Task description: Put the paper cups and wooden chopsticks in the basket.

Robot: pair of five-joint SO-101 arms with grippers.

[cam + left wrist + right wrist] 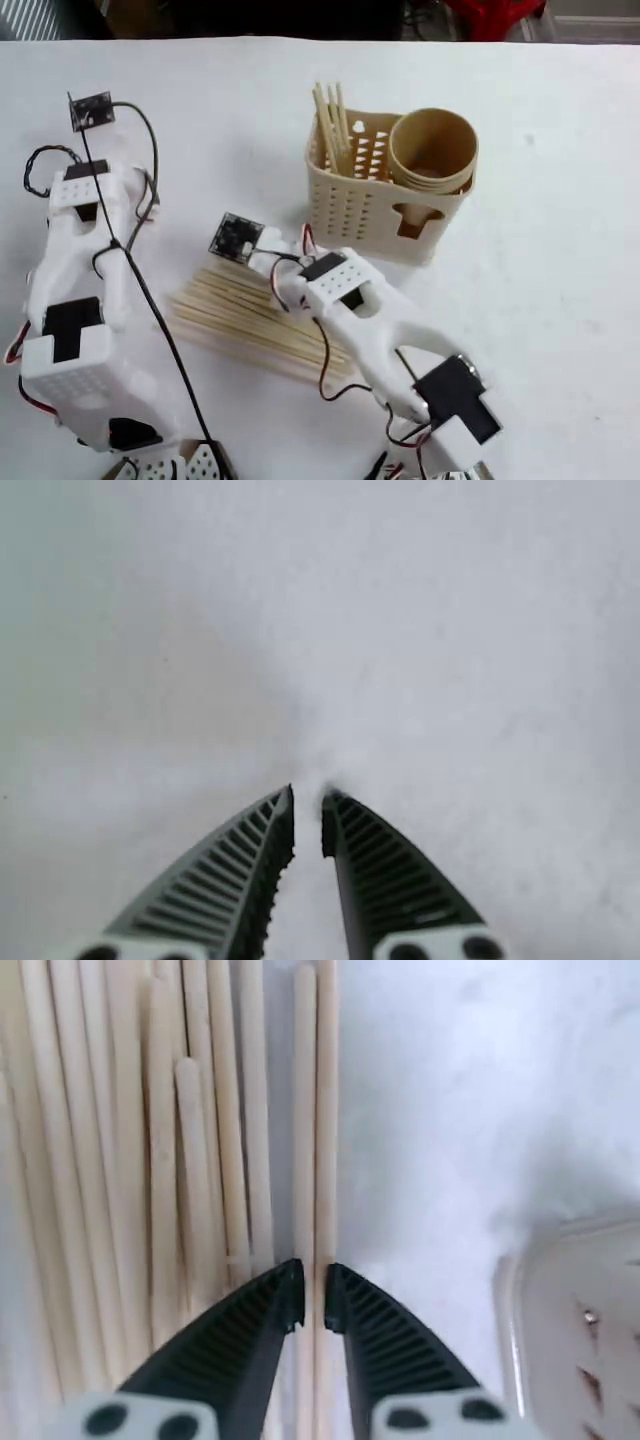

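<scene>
A cream perforated basket (385,205) stands at the table's middle right, and its corner (570,1330) also appears in the right wrist view. Stacked paper cups (433,150) sit in its right half. Several wooden chopsticks (330,120) stand upright in its left corner. A pile of loose chopsticks (245,318) lies on the table in front of the basket. My right gripper (314,1295) is shut, its tips low over the pile's edge (312,1110), with two sticks running under them. My left gripper (307,820) is shut above bare white table.
The white table (560,300) has free room to the right of the basket and along the far side. The left arm (80,290) is folded at the left edge, with cables (150,290) trailing beside it. The right arm (390,350) leans over the pile.
</scene>
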